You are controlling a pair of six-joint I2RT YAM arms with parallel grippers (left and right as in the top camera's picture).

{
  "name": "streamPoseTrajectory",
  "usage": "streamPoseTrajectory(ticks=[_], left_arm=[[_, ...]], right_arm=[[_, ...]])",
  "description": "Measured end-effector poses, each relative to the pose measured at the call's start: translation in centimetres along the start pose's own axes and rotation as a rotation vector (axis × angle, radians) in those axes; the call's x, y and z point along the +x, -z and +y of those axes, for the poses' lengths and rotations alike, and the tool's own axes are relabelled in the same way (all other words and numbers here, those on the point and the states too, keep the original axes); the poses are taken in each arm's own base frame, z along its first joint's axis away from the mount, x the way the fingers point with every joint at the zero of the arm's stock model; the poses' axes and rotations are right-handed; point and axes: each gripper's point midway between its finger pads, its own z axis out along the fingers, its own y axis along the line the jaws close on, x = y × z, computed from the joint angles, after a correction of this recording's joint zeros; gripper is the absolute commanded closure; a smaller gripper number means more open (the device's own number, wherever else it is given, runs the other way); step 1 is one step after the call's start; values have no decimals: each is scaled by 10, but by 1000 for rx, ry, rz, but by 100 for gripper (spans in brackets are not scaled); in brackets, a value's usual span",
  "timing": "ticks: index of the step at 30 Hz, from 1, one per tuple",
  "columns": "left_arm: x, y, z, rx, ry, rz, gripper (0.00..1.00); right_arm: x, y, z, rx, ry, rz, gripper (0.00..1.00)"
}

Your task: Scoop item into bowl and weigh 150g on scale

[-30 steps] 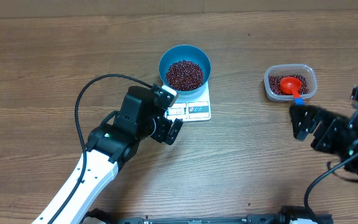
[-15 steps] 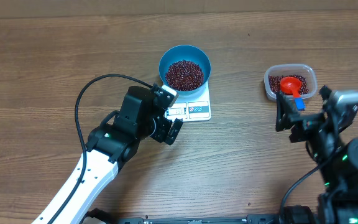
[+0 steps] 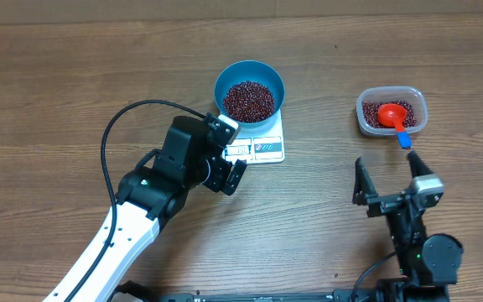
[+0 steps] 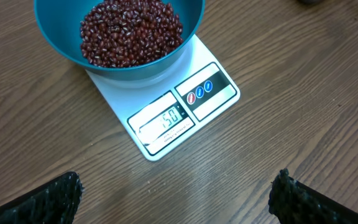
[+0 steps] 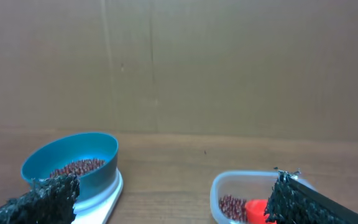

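Moved since the earlier view: my right pincer [image 3: 388, 180] has swung back from beside the tub [image 3: 365, 120] toward the near edge of the table [image 3: 74, 75] and now points at the far side; my left pincer [image 3: 233, 153], the bowl, the scale and the tub lie as before. Left pincer: jaws wide, nothing between them, poised just in front of the scale [image 3: 268, 148], near its display edge. Right pincer: jaws wide, holding nothing, apart from the tub. Beans [image 3: 249, 101]: one dark red-brown heap fills the blue bowl [image 3: 219, 88], which sits on the far part of the scale, beyond the left pincer. A smaller lot of beans lies in the clear tub with a red scoop [image 3: 392, 113], whose blue handle sticks out over the rim toward the right pincer. Display, left wrist view: digits read 150, the first one faint. Hard to make out: the left wrist view cuts off the bowl's far rim and shows only my two fingertips [image 4: 64, 193] at the bottom corners; the right wrist view shows the bowl [image 5: 73, 152] low at left, and my right finger hides part of the tub [image 5: 229, 186] and scoop.
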Motion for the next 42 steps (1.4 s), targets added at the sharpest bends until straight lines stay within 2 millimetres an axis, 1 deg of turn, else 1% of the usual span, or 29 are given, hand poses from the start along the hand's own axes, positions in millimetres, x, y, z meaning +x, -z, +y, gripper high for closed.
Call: streamPoseTrajectory(ticks=[7,10,12,14,38,42], left_arm=[[0,0,0,0,0,0,0],[0,0,0,0,0,-1,0],[0,0,0,0,0,0,1],[0,0,0,0,0,0,0],[0,0,0,0,0,0,0],[12,0,4,-23,4,50,1]], right_arm=[[29,2,-1,1,1,15,0],[32,4,-1,1,-1,25,0],[40,5,-1,0,-6,58,0],[43,5,-1,0,-8,72,0],[44,5,0,-7,-7,73,0],[44,5,0,-7,-8,74,0]])
